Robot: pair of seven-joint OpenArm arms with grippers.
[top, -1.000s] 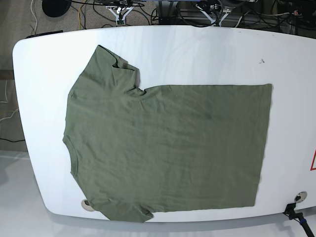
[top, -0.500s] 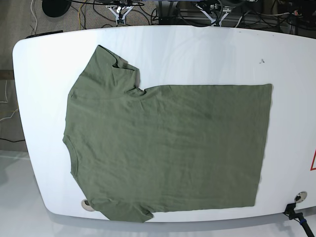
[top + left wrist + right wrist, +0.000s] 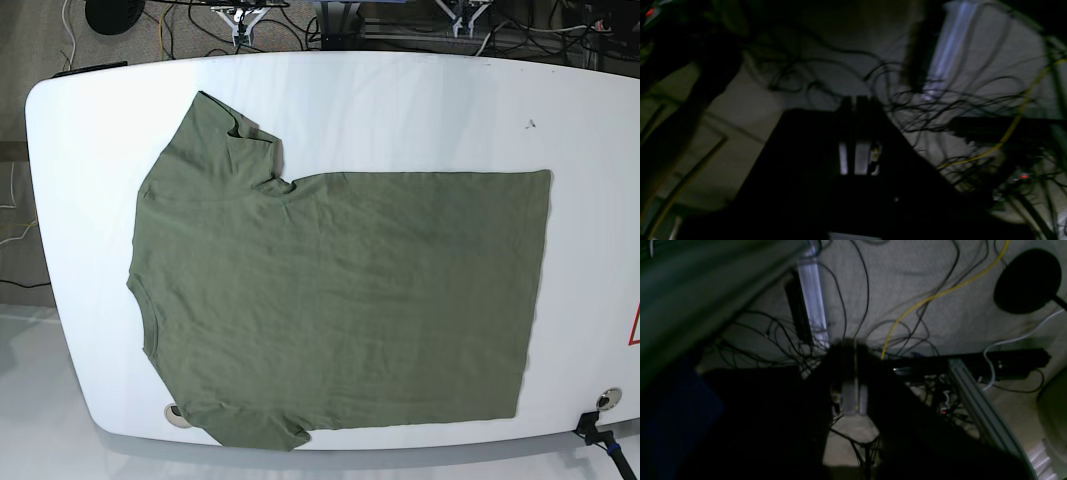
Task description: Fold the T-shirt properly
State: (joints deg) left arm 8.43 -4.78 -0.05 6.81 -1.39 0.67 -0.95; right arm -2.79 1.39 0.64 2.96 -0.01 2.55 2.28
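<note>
Pressing together, both: left gripper (image 3: 857, 100), right gripper (image 3: 853, 346), holding nothing, aimed at floor cables (image 3: 853, 280). T-shirt (image 3: 340, 300) flat on white table (image 3: 420, 110), one sleeve tucked under. Risk: uneven fold, wrinkles dragged by one-sided pull.

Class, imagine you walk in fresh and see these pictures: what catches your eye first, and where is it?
The olive-green T-shirt dominates, spread flat across most of the white table, collar toward the base view's left and hem toward its right. Neither arm is over the table. Both wrist views look down on a dim floor tangled with cables, a yellow cable standing out, with the left gripper and right gripper shut.
</note>
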